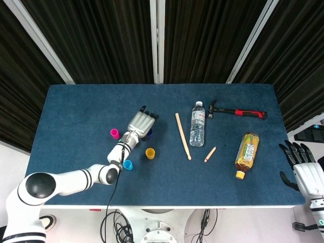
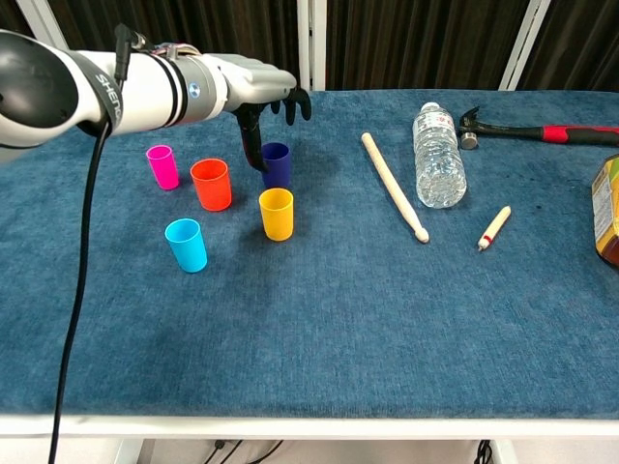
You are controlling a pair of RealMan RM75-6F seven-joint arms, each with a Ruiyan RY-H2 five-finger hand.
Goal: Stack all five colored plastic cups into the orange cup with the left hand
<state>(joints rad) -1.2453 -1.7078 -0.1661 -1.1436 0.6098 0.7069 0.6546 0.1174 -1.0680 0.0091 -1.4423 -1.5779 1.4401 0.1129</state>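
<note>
The left hand (image 2: pixel 259 92) hovers over the navy cup (image 2: pixel 277 164), fingers spread and holding nothing (thumb beside its rim); the orange cup (image 2: pixel 211 184) stands just beside. The right hand (image 1: pixel 306 172) lies open.

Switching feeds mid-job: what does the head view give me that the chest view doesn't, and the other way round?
Head view only: the right hand, open off the table's right edge, and the whole tea bottle. Chest view only: the orange cup, hidden under the left arm overhead. Both: the left hand with fingers by the navy cup, plus the pink, yellow and light-blue cups.
</note>
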